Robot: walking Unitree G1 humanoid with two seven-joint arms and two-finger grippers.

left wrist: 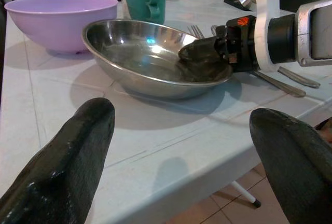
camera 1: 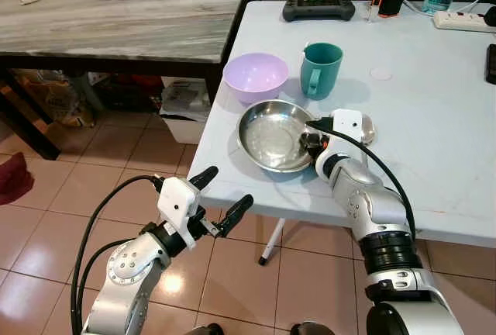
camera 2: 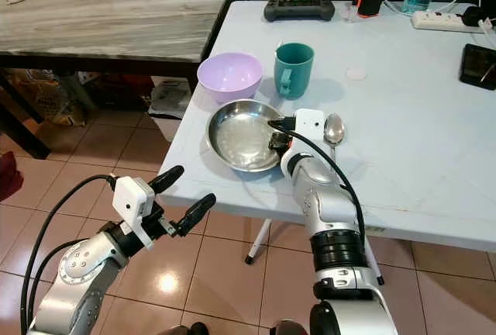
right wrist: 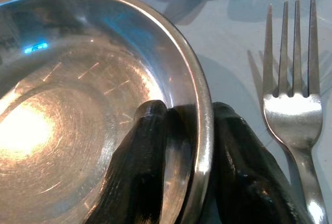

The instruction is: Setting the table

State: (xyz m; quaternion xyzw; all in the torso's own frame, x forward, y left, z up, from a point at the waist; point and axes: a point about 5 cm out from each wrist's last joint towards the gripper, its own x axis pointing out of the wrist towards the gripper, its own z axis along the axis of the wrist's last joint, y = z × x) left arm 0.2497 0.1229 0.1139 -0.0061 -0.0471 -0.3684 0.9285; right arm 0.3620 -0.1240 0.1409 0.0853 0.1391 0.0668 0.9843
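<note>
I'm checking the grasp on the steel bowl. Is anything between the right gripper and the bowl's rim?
Nothing visible. The right gripper already straddles the rim of the steel bowl, one finger inside and one outside, on the side nearest the fork. The fork lies beside it on the table, apart from the fingers.

A: Arms? Silver metal, ribbed black wrist bands, black cables looping along both.
B: Left gripper [camera 1: 221, 197]: white camera block, two long black fingers [left wrist: 62, 172]. Right gripper [right wrist: 189, 172] same, matte black rounded tips.
</note>
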